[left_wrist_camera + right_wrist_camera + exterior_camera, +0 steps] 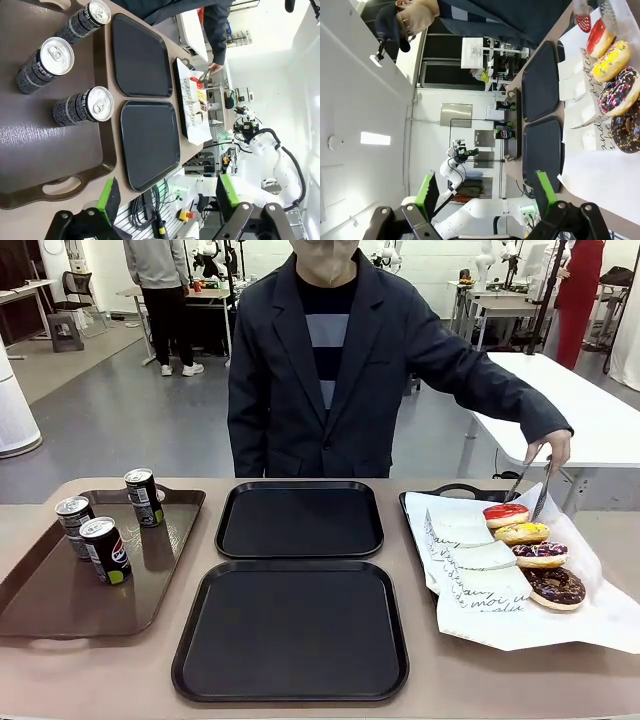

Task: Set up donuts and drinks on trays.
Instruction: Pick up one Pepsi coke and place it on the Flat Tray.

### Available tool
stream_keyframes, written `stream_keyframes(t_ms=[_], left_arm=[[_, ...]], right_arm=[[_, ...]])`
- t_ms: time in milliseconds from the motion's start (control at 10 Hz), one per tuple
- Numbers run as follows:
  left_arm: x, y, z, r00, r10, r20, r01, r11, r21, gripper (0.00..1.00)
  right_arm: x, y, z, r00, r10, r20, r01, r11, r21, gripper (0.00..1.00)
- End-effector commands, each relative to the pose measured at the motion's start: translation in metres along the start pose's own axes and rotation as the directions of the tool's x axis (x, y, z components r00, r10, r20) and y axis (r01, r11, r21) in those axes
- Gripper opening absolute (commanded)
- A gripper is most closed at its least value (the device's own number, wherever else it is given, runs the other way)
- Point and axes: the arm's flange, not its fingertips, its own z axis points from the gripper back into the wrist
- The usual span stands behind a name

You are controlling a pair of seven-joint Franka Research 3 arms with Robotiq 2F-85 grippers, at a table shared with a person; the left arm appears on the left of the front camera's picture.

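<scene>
Table [450,695] seen from the robot's side, with two empty trays at centre, the far black tray [300,520] just behind the near black tray [290,632]; at left, a longer brown tray [40,605] carries three upright drink cans [105,551], grouped close together at its far end; at right, a handled tray [412,525] is lined with white paper [560,635], on which four donuts lie in a close row — a red-topped donut [506,513] farthest, then a yellow donut [522,533], a purple sprinkled donut [540,555] and a chocolate donut [556,587] nearest; white paper holders [482,558] lie beside them on the side toward the black trays; the person's hand [551,448] holds tongs [524,480] whose tips sit just beside the red-topped donut; the left gripper [167,189] has its jaws spread wide with nothing between them, the brown tray and cans lying ahead of it; the right gripper [485,181] likewise stands wide open and grips nothing — the donuts lie off to one side of its wrist view.
</scene>
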Motion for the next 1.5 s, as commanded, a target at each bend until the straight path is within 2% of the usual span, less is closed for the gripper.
stream_keyframes(t_ms=[0, 1400], left_arm=[[0.0021, 0.0020, 0.0008, 1.000, -0.021, 0.010, 0.022, 1.000, -0.023, 1.00], [-0.0005, 0.0002, 0.0006, 1.000, 0.001, -0.004, -0.001, 1.000, 0.001, 1.00]], right_arm=[[0.0030, -0.0011, 0.0001, 1.000, 0.019, 0.005, -0.019, 1.000, 0.020, 1.00], [0.0030, -0.0011, 0.0001, 1.000, 0.019, 0.005, -0.019, 1.000, 0.020, 1.00]])
